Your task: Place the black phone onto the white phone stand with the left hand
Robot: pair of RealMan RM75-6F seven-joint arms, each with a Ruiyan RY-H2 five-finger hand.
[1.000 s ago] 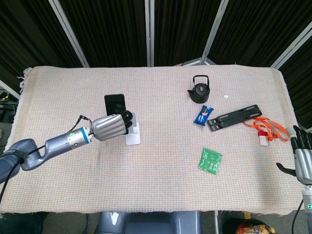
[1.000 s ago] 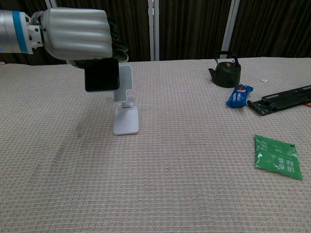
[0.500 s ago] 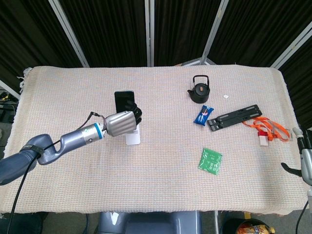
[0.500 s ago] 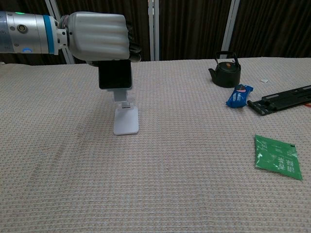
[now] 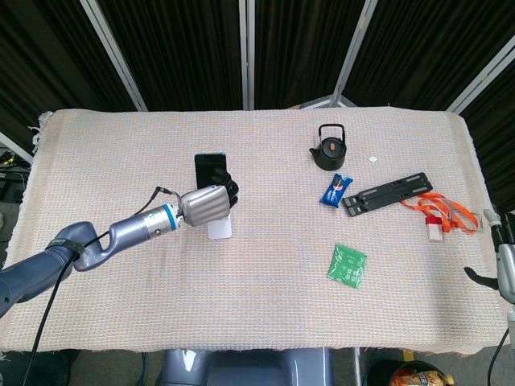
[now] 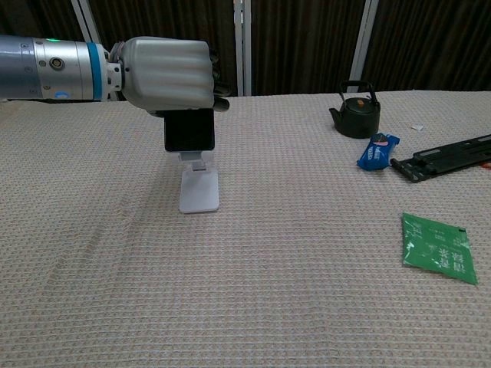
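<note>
My left hand [image 5: 208, 203] [image 6: 170, 75] grips the black phone [image 5: 210, 169] [image 6: 189, 131] upright, directly over the white phone stand [image 5: 220, 228] [image 6: 199, 189]. The phone covers the stand's back plate in the chest view, and only the stand's neck and base show below it. Whether the phone touches the stand I cannot tell. My right hand [image 5: 503, 261] shows only as a sliver at the right edge of the head view, low beside the table; its fingers are not readable.
A black teapot [image 5: 329, 148] [image 6: 355, 111] stands at the back right. Near it lie a blue packet [image 5: 336, 190] [image 6: 377, 151], a black bracket [image 5: 392, 191] [image 6: 445, 157], an orange lanyard [image 5: 438, 211] and a green packet [image 5: 348, 264] [image 6: 437, 248].
My left hand has carried the phone to the right, from left of the stand to directly over it. The right hand has barely moved at the frame's edge.
</note>
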